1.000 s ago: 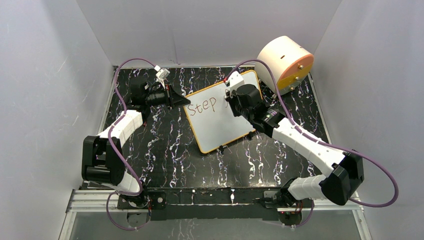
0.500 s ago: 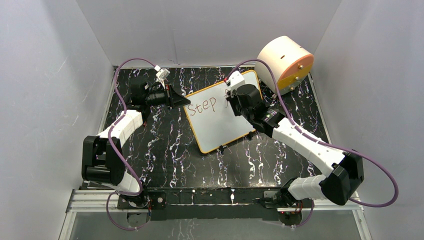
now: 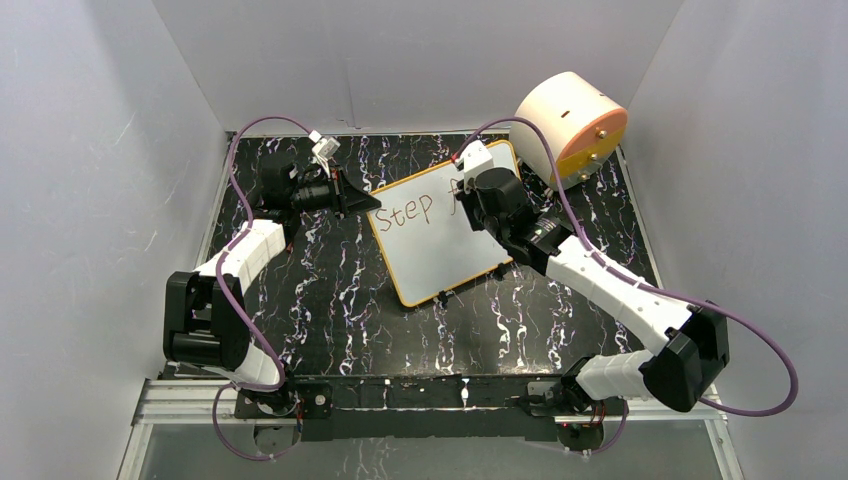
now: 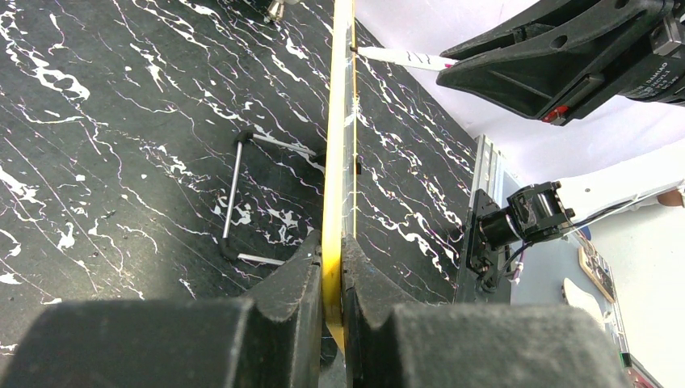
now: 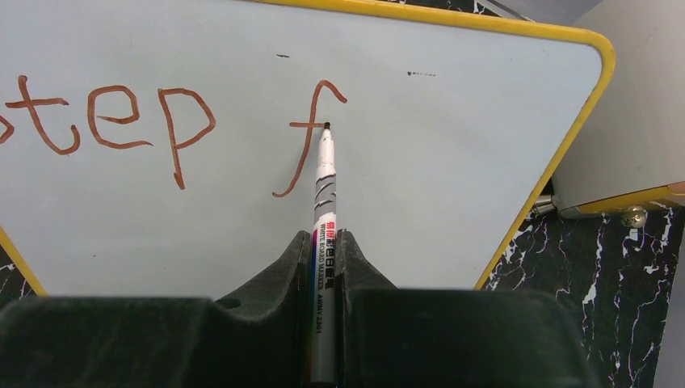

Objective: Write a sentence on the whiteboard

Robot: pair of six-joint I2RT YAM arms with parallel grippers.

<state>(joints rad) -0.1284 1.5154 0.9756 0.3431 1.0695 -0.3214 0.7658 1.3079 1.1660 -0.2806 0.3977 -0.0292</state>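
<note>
One yellow-framed white rectangular whiteboard (image 3: 440, 250) sits on the black marbled table (image 3: 330, 300), near one round peach-and-orange drum (image 3: 570, 125). The left gripper (image 4: 332, 271) clamps its edge. The right gripper (image 5: 325, 242) pinches one white marker (image 5: 325, 182), tip on the reddish-brown handwriting (image 5: 174, 129) "Step f". Since a second ago, the right gripper has edged slightly rightward.

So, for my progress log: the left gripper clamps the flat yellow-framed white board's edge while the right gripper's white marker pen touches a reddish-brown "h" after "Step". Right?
Not "h": the right wrist view shows a reddish-brown "f" after "Step". Otherwise right: the left gripper clamps the flat yellow-framed white board's edge, and the right gripper's white marker pen touches that letter.
</note>
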